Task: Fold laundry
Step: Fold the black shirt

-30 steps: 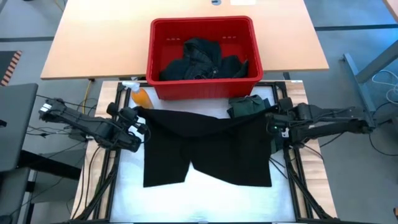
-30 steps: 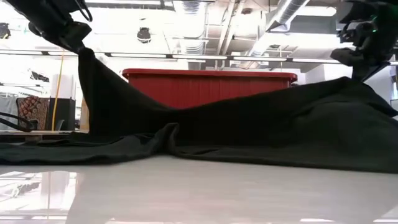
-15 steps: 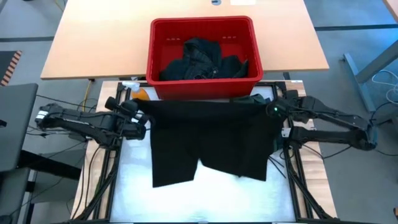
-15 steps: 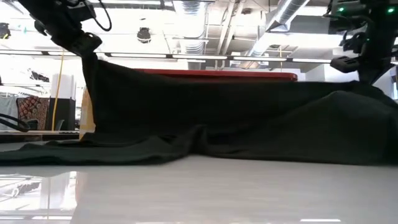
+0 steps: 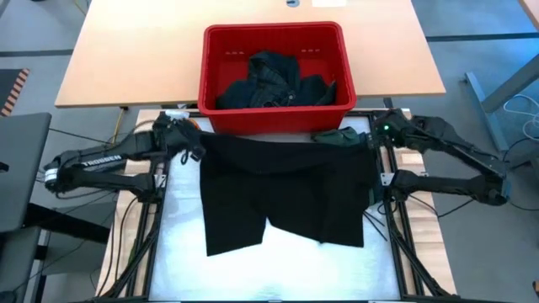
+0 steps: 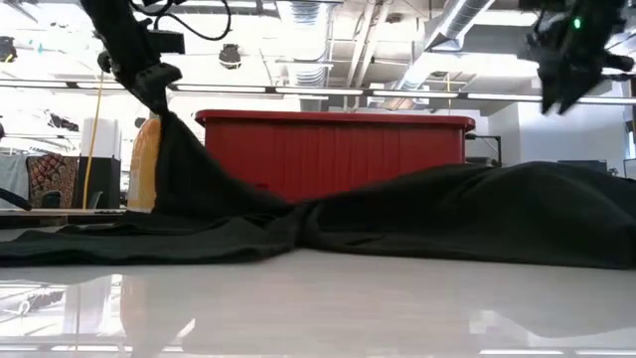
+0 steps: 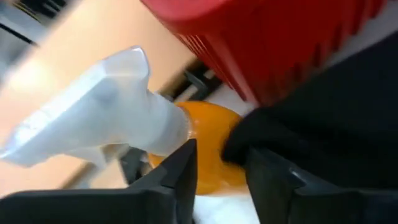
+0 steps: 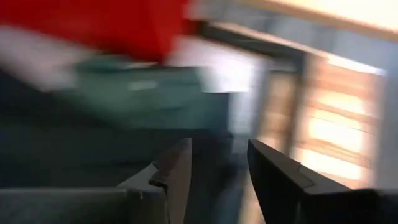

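A: What does the surface look like, and the room?

B: It is white and glossy, framed by dark rails, with a light wooden table beyond it. A red basket stands at its far edge, dark garments heaped inside. The low view shows ceiling ducts and strip lights behind.

A: And the left gripper?

B: It sits at the near left corner of the basket. In the left wrist view its fingers stand partly apart, with a fold of the black shorts between the tips; the low view shows the cloth rising to it. An orange spray bottle with a white trigger head stands just beyond.

A: The right gripper?

B: Above the right end of the waistband, fingers apart, nothing between them, lifted clear of the cloth in the low view.

A: The shorts themselves?

B: Spread out, the left waistband corner still held up, waistband toward the basket, legs toward the near edge. A folded green garment lies by the right corner.
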You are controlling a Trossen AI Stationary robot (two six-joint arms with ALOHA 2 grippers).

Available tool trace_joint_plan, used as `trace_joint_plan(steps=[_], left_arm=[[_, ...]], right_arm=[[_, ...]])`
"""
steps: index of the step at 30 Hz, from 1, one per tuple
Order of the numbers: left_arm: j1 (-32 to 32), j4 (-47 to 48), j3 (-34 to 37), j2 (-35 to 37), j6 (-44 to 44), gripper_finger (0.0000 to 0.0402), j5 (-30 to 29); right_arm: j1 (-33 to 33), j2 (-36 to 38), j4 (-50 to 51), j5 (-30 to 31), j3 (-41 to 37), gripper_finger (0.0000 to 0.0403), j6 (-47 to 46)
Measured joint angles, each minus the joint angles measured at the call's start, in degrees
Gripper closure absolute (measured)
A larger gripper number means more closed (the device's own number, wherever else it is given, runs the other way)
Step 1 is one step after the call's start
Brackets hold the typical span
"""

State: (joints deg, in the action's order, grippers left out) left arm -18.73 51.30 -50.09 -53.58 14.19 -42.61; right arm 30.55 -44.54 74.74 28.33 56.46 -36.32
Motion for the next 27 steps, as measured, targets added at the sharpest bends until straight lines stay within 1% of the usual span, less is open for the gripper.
trace_joint_plan(steps=[3, 5, 6, 7, 9, 10, 11, 12, 14, 15, 16, 17, 19, 21, 22, 23, 25, 27], left_arm=[[-4.0, 0.7, -3.6, 0.0, -3.8, 0.0262, 6.8], [-4.9, 0.9, -5.6, 0.0, -6.2, 0.0258, 9.6], [-4.9, 1.0, -6.5, 0.0, -6.9, 0.0258, 10.4], [-4.9, 1.2, -7.6, 0.0, -7.5, 0.0258, 11.0], [-4.7, 2.0, -9.5, 0.0, -8.2, 0.0259, 12.4], [-4.4, 2.0, -10.1, 0.1, -8.1, 0.026, 14.4], [-3.9, 1.4, -10.4, 0.1, -7.4, 0.026, 18.1], [-3.1, 0.5, -10.4, 0.2, -6.9, 0.026, 23.9], [0.0, -2.3, -8.8, 0.4, -5.9, 0.026, 37.8], [2.8, -3.9, -7.0, 0.4, -4.5, 0.026, 42.7], [6.6, -5.6, -4.5, -0.3, -2.4, 0.0262, 45.1], [11.0, -7.6, -1.7, -0.9, -0.2, 0.0264, 45.8], [20.0, -13.6, 4.7, -1.9, 3.3, 0.0269, 45.2], [29.1, -23.3, 10.2, -2.6, 7.1, 0.0274, 45.1], [33.2, -28.9, 12.2, -2.8, 8.3, 0.0276, 43.7], [37.1, -33.6, 14.0, -2.8, 9.0, 0.0278, 41.0], [44.5, -40.8, 16.9, -3.8, 8.5, 0.0282, 33.3], [50.9, -44.6, 19.1, -5.9, 7.3, 0.0284, 26.0]], right_arm=[[-5.7, 0.2, -6.2, -11.3, 1.5, 0.0213, 3.0], [-12.2, 0.0, -13.5, -18.9, 0.0, 0.0213, 3.6], [-16.4, -0.3, -17.4, -21.0, -1.2, 0.0214, 3.3], [-20.9, -1.1, -21.4, -21.6, -2.6, 0.0217, 2.7], [-30.1, -3.4, -29.6, -20.9, -5.6, 0.0223, 2.0], [-34.7, -5.1, -33.7, -19.4, -6.9, 0.0226, 2.3], [-38.7, -7.1, -38.7, -17.5, -8.0, 0.0229, 2.9], [-42.5, -9.4, -42.7, -15.5, -8.8, 0.0233, 3.5], [-48.8, -14.7, -48.3, -9.9, -9.2, 0.0241, 5.0], [-51.2, -17.4, -51.0, -7.2, -9.0, 0.0246, 5.4], [-53.3, -20.1, -52.6, -5.2, -8.6, 0.0251, 5.7], [-54.7, -22.8, -53.1, -4.0, -8.3, 0.0257, 5.8], [-57.1, -27.4, -53.8, -3.1, -7.4, 0.0268, 5.2], [-59.1, -31.3, -53.9, -3.4, -6.5, 0.0275, 3.4], [-60.1, -32.8, -54.0, -4.3, -6.3, 0.0278, 3.0], [-61.1, -34.4, -53.9, -5.1, -6.1, 0.0279, 2.9], [-63.0, -37.1, -53.8, -6.7, -5.9, 0.0279, 2.7], [-64.7, -39.2, -53.3, -8.0, -6.0, 0.0278, 2.6]])
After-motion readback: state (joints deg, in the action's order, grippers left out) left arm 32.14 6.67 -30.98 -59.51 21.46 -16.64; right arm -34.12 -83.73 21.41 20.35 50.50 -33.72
